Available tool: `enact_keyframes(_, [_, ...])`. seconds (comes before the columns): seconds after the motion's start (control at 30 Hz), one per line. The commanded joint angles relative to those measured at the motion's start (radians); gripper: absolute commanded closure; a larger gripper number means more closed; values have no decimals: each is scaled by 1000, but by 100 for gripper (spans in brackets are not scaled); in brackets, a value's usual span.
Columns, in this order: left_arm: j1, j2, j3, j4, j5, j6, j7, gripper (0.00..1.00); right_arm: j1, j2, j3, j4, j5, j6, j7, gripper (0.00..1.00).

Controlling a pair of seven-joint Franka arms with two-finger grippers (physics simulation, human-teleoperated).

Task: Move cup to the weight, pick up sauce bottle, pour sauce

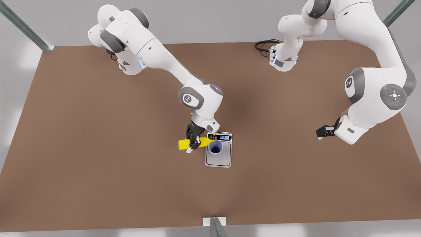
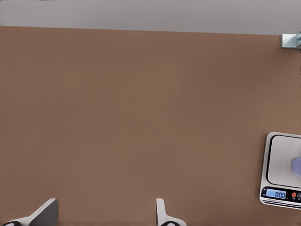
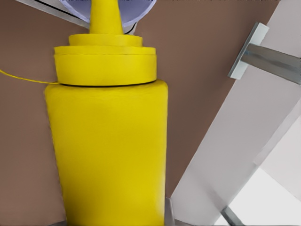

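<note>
The yellow sauce bottle [image 1: 183, 144] is held level above the table, and my right gripper [image 1: 193, 142] is shut around its middle. Its nozzle points toward the front view's right, reaching the rim of the lavender cup [image 1: 215, 148]. The cup stands upright on the plate of the silver weight [image 1: 218, 160]. In the right wrist view the sauce bottle [image 3: 108, 150] is close up, with its nozzle at the cup [image 3: 138, 12]. My left gripper [image 1: 324, 131] waits far off at the front view's right, open and empty. The left wrist view has the left gripper [image 2: 104, 217] over bare table, with the weight [image 2: 281, 165] off to one side.
The brown table [image 1: 98, 164] is ringed by metal frame posts, with a bracket [image 1: 213, 221] at the near edge. A black cable [image 1: 263, 44] lies by the far arm base. A bracket [image 2: 291, 40] also shows in the left wrist view.
</note>
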Motion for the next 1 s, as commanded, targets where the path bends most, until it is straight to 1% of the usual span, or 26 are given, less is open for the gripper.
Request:
enact_keyframes(0.0, [0,0,0,0,0,0,0,0,0,5,0,4,-12,-11,0,43])
enact_keyframes(0.17, [0,0,0,0,0,0,0,0,0,35,0,7,-21,-7,5,43])
enact_keyframes(0.37, [0,1,0,0,0,2,0,0,0,78,-3,53,-29,-8,2,43])
enact_keyframes(0.8, [0,1,0,0,0,2,0,0,-3,72,-3,82,-26,-19,2,43])
enact_keyframes(0.87, [0,1,0,0,0,3,0,0,-12,54,-3,93,69,-16,22,43])
enact_keyframes(0.9, [0,1,0,0,1,3,0,0,-17,38,-5,94,150,-16,23,43])
enact_keyframes(0.97, [0,1,0,0,0,3,0,0,-63,6,-5,93,279,-8,22,43])
